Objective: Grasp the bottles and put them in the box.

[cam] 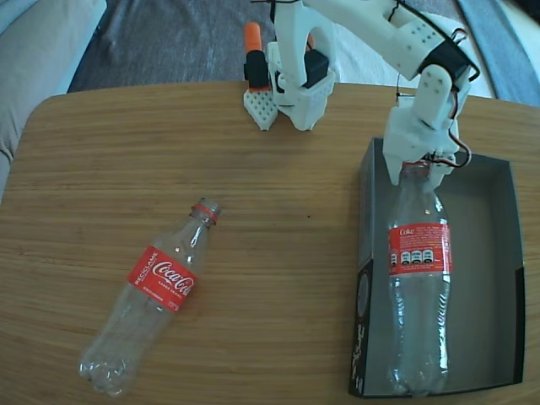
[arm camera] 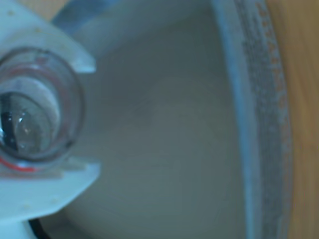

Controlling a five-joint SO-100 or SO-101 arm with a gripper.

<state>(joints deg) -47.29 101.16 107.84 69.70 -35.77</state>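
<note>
Two bottles in the fixed view. Nearest the camera, one bottle (cam: 156,299) lies on the wooden table (cam: 278,211) at lower left, tilted diagonally, open neck pointing up and right, red label facing up; it sits well apart from the box (cam: 498,278). The box, black outside and grey inside, stands at right with white print on its left outer wall. The second bottle (cam: 419,287) lies lengthwise inside it along the left wall (base toward the near end, neck toward the far end). At that far end the white gripper (cam: 416,171) comes down over the bottle's neck. Wrist view: the open mouth (arm camera: 35,107) sits between two white fingers (arm camera: 47,181), one above and one below, both pressed against it, so the grip is closed on the neck, grey box floor behind. Beyond, the arm's base (cam: 291,80) stands at the table's far edge
</note>
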